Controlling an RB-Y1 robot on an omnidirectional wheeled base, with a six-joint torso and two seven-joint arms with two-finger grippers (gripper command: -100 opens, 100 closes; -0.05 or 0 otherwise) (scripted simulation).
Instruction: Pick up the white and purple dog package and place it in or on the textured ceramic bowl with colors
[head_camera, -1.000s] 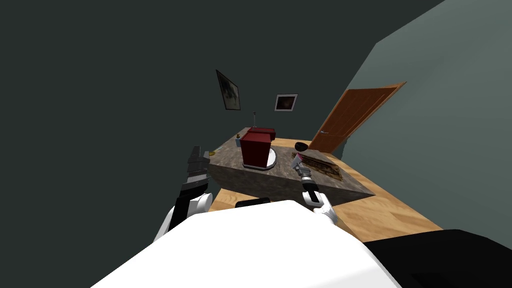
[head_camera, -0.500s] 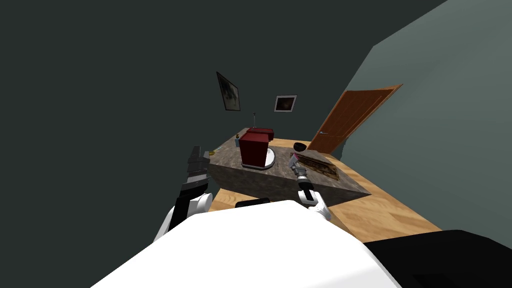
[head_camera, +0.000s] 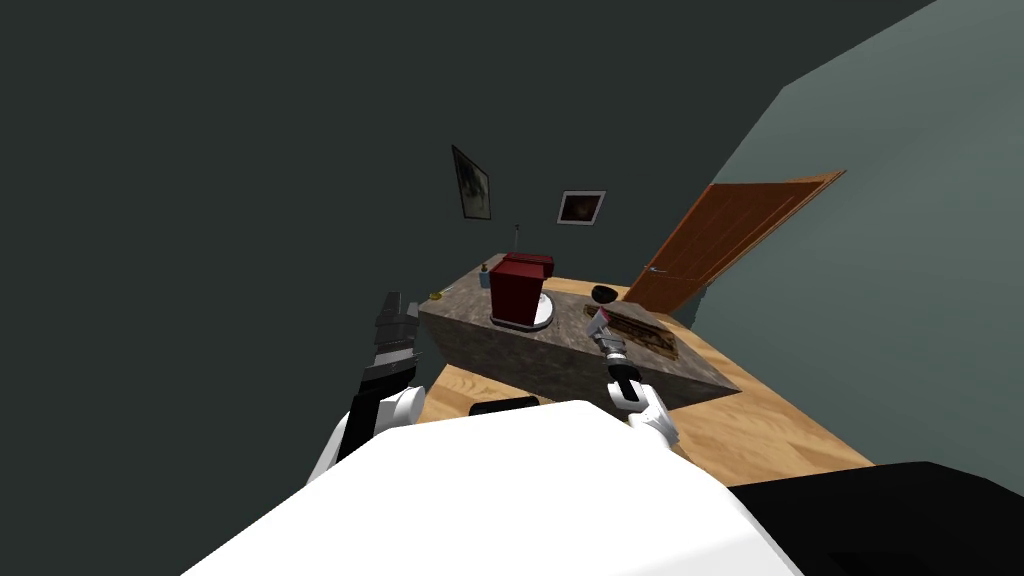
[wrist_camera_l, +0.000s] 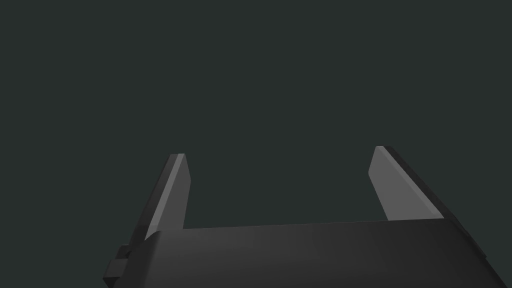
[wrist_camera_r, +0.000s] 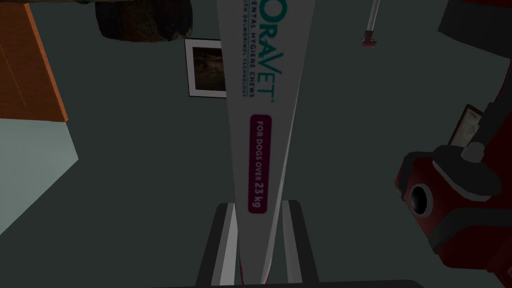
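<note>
Right pincer (wrist_camera_r: 258, 205): clamped on dog package (wrist_camera_r: 265, 100)
Package axis: crosswise to pincer, not pointing straight out
Left pincer (wrist_camera_l: 280, 152): apart

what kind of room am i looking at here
Probably a kitchen-like room in a house: a stone-look counter with a dark red machine on it, an open brown door, and framed pictures on the dark wall.

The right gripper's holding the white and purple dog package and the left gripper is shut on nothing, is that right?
Not quite. The right gripper does hold the dog package, but the left gripper is open, fingers wide apart with nothing between them; the left wrist view shows it.
</note>
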